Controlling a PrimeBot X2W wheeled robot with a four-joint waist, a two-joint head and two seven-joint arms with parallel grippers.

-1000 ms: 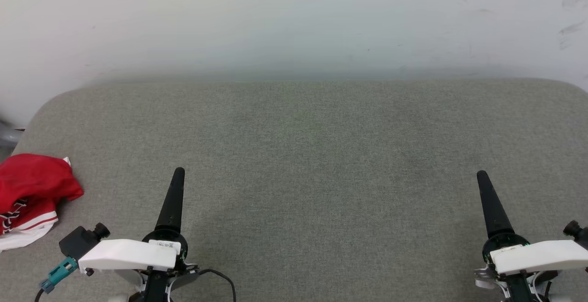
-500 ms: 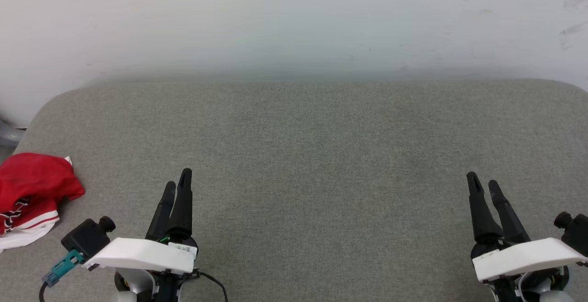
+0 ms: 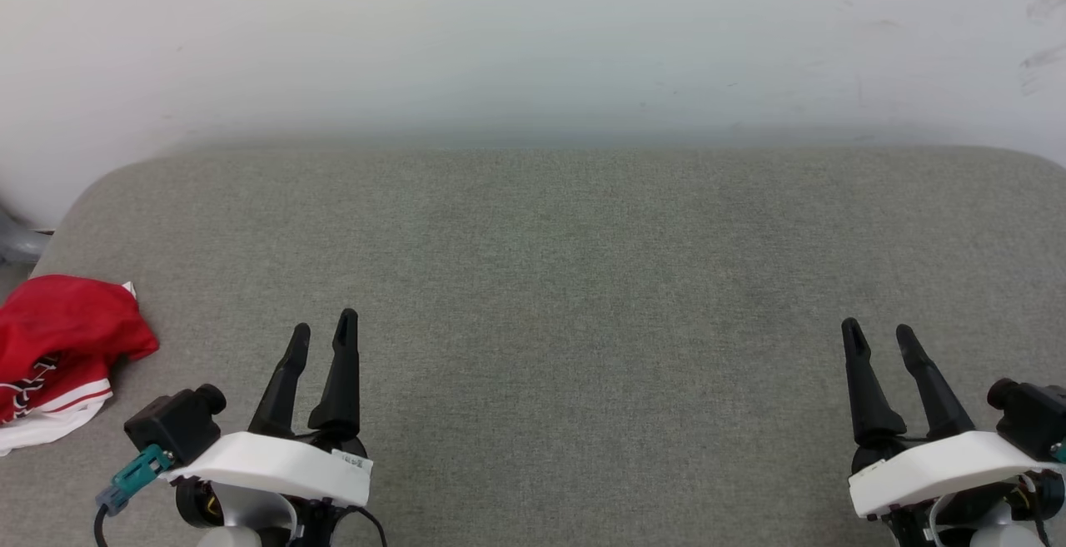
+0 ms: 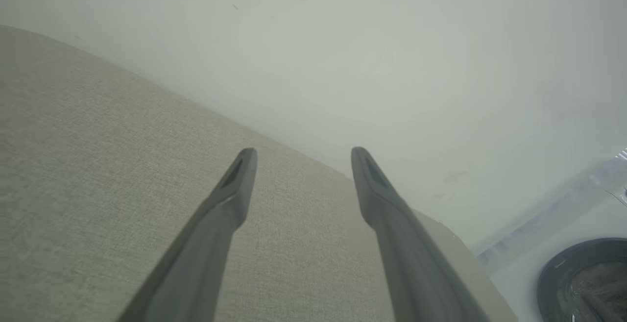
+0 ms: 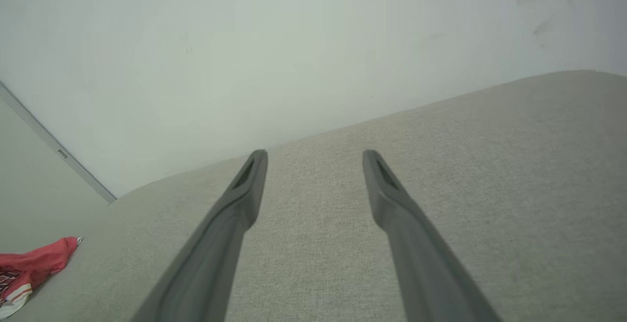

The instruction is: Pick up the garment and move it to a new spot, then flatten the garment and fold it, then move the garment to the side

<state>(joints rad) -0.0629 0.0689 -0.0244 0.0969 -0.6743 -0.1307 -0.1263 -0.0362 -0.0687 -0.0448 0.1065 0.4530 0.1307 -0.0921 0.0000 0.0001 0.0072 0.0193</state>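
Pale wall [image 3: 533, 31] behind a grey fabric-covered bench [image 3: 583, 280] with rounded corners. The garment [image 3: 58, 339], red with white striped trim, lies crumpled at the bench's far left edge, partly cut off by the head view's border. The left end effector [image 3: 323, 324] sits near the bench's front edge, to the right of the garment and apart from it, fingers spread and holding nothing. The right end effector [image 3: 876, 329] is well apart from the garment, across the bench, likewise spread and holding nothing; its wrist view shows the garment at lower left.
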